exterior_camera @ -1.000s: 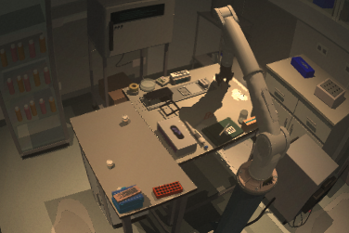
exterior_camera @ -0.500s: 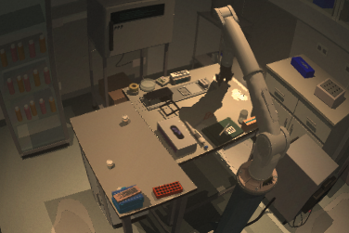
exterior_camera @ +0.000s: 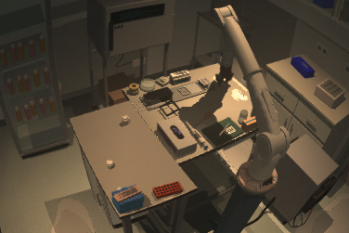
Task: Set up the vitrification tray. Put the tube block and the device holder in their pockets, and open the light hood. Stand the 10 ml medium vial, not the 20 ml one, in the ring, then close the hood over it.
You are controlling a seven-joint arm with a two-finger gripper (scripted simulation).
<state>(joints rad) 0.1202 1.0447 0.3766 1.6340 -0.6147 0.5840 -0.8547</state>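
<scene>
My gripper point(exterior_camera: 221, 81) is held above the table past the right end of the tray, but in the dim light I cannot tell whether it is open or closed, or whether there is anything in it. The tray point(exterior_camera: 172, 95) lies at the back of the table with dark pockets in it. A tube block point(exterior_camera: 180, 76) sits at its far edge. The light hood point(exterior_camera: 176, 136), a dark box, stands at the tray's left end. Two small vials point(exterior_camera: 125, 119) point(exterior_camera: 110, 163) stand apart on the left table.
A large grey instrument point(exterior_camera: 131, 22) stands on a stand behind the table. A blue tip box point(exterior_camera: 126, 198) and a red rack point(exterior_camera: 167, 189) sit at the near edge. A green mat point(exterior_camera: 225, 130) lies on the right. A cabinet point(exterior_camera: 306, 96) stands further right.
</scene>
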